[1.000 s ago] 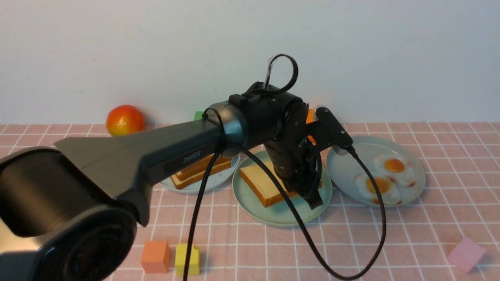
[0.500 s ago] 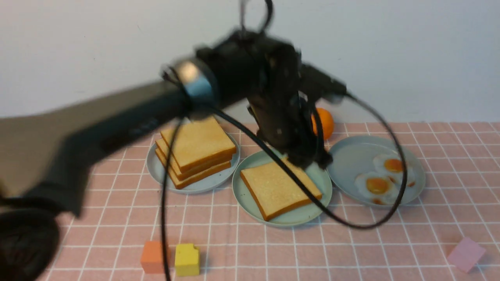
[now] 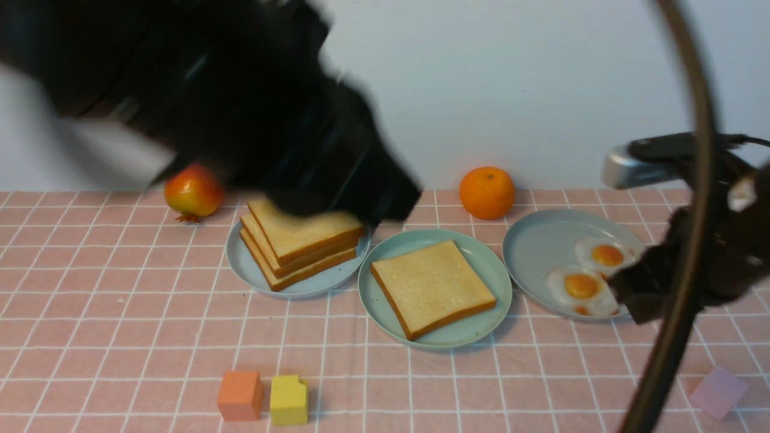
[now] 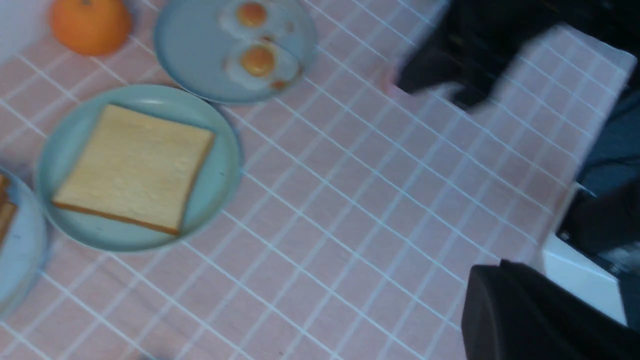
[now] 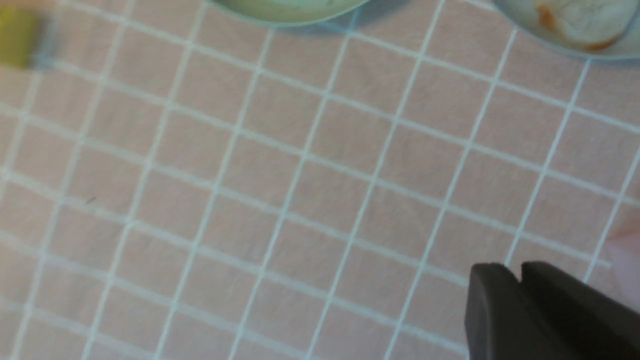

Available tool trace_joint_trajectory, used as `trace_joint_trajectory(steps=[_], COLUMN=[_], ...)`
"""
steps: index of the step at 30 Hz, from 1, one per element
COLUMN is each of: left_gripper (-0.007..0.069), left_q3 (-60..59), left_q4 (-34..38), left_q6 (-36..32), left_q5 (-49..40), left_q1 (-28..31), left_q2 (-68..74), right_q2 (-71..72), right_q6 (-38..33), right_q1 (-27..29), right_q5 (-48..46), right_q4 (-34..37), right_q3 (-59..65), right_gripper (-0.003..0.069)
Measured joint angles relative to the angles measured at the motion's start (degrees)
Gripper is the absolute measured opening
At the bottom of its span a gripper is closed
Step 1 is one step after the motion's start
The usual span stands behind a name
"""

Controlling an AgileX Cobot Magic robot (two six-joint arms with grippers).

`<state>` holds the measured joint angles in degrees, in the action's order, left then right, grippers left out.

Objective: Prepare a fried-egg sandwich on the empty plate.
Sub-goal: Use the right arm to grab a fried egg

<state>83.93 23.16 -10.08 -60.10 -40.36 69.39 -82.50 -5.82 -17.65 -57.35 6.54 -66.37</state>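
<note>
Toast apart from left gripper

From my station I see one toast slice lying on the middle plate; left of that plate, three stacked slices sit on another plate; on the right plate I have two fried eggs; the orange lies behind the middle plate; two blocks stand side by side in front, toward my left.

Matt, smooth mint-green plate; glossy fried eggs; flat checked cloth.
</note>
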Motion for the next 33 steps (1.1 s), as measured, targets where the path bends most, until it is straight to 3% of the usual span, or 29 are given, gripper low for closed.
trace_joint_trajectory(steps=[2, 8, 15, 22, 33], left_gripper=[0.0012, 0.0012, 0.0012, 0.0012, 0.0012], left_q3=[-10.9, -25.8, -27.8, -28.0, -28.0], left_q4=[3.9, 8.9, 9.5, 9.7, 9.7], left_q6=[-4.1, -8.4, -8.8, -8.8, -8.9], left_q5=[4.4, 14.4, 18.0, 17.0, 15.6], left_q1=[0.0, 0.0, 0.0, 0.0, 0.0], left_q2=[-9.0, -23.2, -25.9, -23.3, -22.1], right_q2=[-7.4, -22.3, -34.6, -42.8, -43.9], right_q6=[1.8, 2.5, 2.7, 4.4, 5.8], right_q1=[0.0, 2.8, 7.8, 8.0, 8.0], right_q5=[-0.1, -1.3, -1.1, -0.5, -1.1], right_q4=[-3.6, -6.5, -4.1, -4.6, -5.7], right_q3=[-4.8, -15.7, -26.5, -33.9, -34.5], right_gripper=[0.0144, 0.0257, 0.0311, 0.0342, 0.0386])
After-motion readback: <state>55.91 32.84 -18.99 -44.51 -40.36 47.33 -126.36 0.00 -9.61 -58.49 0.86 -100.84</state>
